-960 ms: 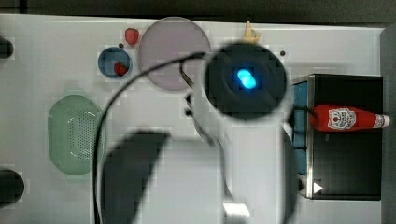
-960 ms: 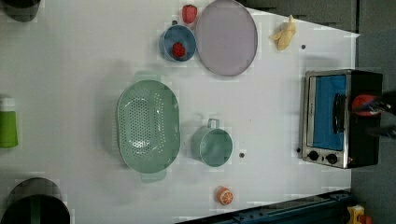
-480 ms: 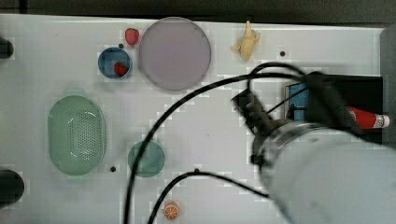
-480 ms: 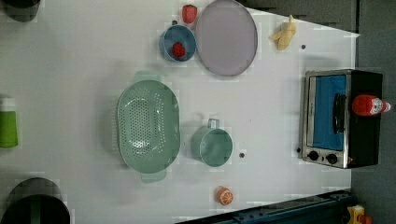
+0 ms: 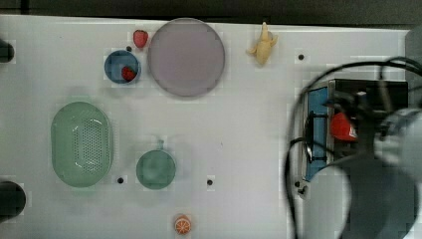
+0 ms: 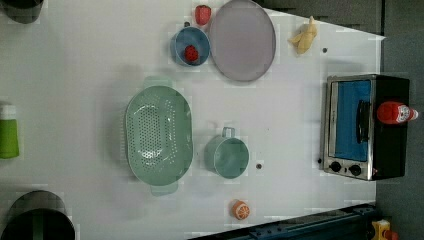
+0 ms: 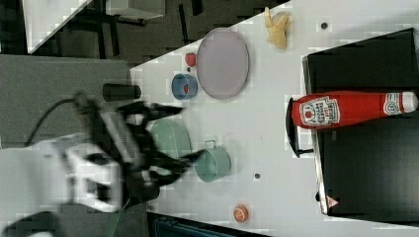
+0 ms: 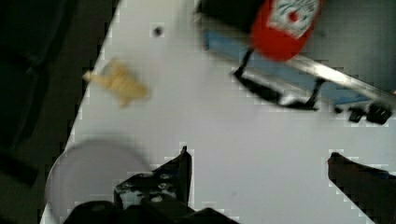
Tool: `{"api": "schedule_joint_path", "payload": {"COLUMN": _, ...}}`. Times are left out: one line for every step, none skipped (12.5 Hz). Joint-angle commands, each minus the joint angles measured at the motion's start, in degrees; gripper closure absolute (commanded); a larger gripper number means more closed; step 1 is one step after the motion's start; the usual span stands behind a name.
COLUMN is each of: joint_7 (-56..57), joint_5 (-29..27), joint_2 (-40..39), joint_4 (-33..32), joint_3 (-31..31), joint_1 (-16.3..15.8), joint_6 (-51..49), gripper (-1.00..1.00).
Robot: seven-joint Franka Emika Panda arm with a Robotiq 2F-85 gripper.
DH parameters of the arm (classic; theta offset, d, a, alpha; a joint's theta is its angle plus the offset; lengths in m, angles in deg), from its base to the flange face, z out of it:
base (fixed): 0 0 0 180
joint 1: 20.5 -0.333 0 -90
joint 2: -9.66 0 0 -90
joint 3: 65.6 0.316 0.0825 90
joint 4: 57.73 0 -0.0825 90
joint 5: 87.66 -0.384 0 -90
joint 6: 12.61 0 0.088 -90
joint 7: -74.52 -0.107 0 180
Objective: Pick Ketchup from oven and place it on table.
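Note:
The ketchup (image 7: 336,109), a red bottle with a white label and cap, lies on the black top of the oven (image 7: 365,163). The left view shows the ketchup (image 6: 395,112) above the oven's (image 6: 350,125) blue glass door. My arm hangs over the oven (image 5: 370,89) in the top view and hides most of the ketchup (image 5: 342,127). In the wrist view my gripper (image 8: 259,158) is open with bare white table (image 8: 243,130) between its fingers. The ketchup (image 8: 285,23) lies well ahead of them, untouched. In the right view the gripper (image 7: 185,132) stands spread wide.
On the table (image 5: 239,124) sit a lilac plate (image 5: 185,56), a blue bowl (image 5: 122,66) holding a strawberry, a loose strawberry (image 5: 140,38), a green colander (image 5: 82,143), a teal cup (image 5: 156,169), an orange half (image 5: 182,224) and a yellow toy banana (image 5: 263,45).
My arm has swept from the middle of the table to the top view's right and now hangs over the oven. The ketchup has stayed on the oven.

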Motion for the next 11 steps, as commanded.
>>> {"api": "schedule_joint_path", "payload": {"joint_7": -1.24, "joint_5": 0.95, "joint_2": -3.19, "joint_4": -0.49, "joint_3": -4.02, "joint_1": 2.1, "joint_6": 5.63, "gripper": -1.0}}
{"api": "schedule_joint_path", "payload": {"joint_7": -1.24, "joint_5": 0.91, "joint_2": -5.17, "joint_4": -0.13, "joint_3": -5.28, "joint_1": 2.15, "joint_6": 6.9, "gripper": -1.0}}
{"api": "schedule_joint_path", "payload": {"joint_7": -1.24, "joint_5": 0.79, "joint_2": -7.4, "joint_4": 0.55, "joint_3": -6.35, "joint_1": 2.22, "joint_6": 7.52, "gripper": -1.0}}
{"api": "schedule_joint_path", "payload": {"joint_7": -1.24, "joint_5": 0.49, "joint_2": -9.89, "joint_4": 1.58, "joint_3": -7.37, "joint_1": 2.34, "joint_6": 7.89, "gripper": -1.0}}
{"api": "schedule_joint_path", "payload": {"joint_7": -1.24, "joint_5": -0.49, "joint_2": -12.41, "joint_4": 2.84, "joint_3": -8.26, "joint_1": 2.43, "joint_6": 8.03, "gripper": -1.0}}
{"api": "schedule_joint_path", "payload": {"joint_7": -1.24, "joint_5": -2.47, "joint_2": -14.85, "joint_4": 4.08, "joint_3": -9.01, "joint_1": 2.59, "joint_6": 8.09, "gripper": -1.0}}
{"api": "schedule_joint_path", "payload": {"joint_7": -1.24, "joint_5": -4.73, "joint_2": -17.22, "joint_4": 5.22, "joint_3": -9.56, "joint_1": 2.9, "joint_6": 8.19, "gripper": -1.0}}
{"api": "schedule_joint_path", "payload": {"joint_7": -1.24, "joint_5": -6.86, "joint_2": -19.43, "joint_4": 6.14, "joint_3": -10.05, "joint_1": 3.33, "joint_6": 8.28, "gripper": -1.0}}
{"api": "schedule_joint_path", "payload": {"joint_7": -1.24, "joint_5": -8.68, "joint_2": -21.37, "joint_4": 6.5, "joint_3": -10.16, "joint_1": 3.88, "joint_6": 8.37, "gripper": -1.0}}
{"api": "schedule_joint_path", "payload": {"joint_7": -1.24, "joint_5": -10.22, "joint_2": -23.14, "joint_4": 6.68, "joint_3": -10.17, "joint_1": 4.44, "joint_6": 9.1, "gripper": -1.0}}
{"api": "schedule_joint_path", "payload": {"joint_7": -1.24, "joint_5": -10.83, "joint_2": -24.67, "joint_4": 6.68, "joint_3": -10.19, "joint_1": 4.93, "joint_6": 10.03, "gripper": -1.0}}
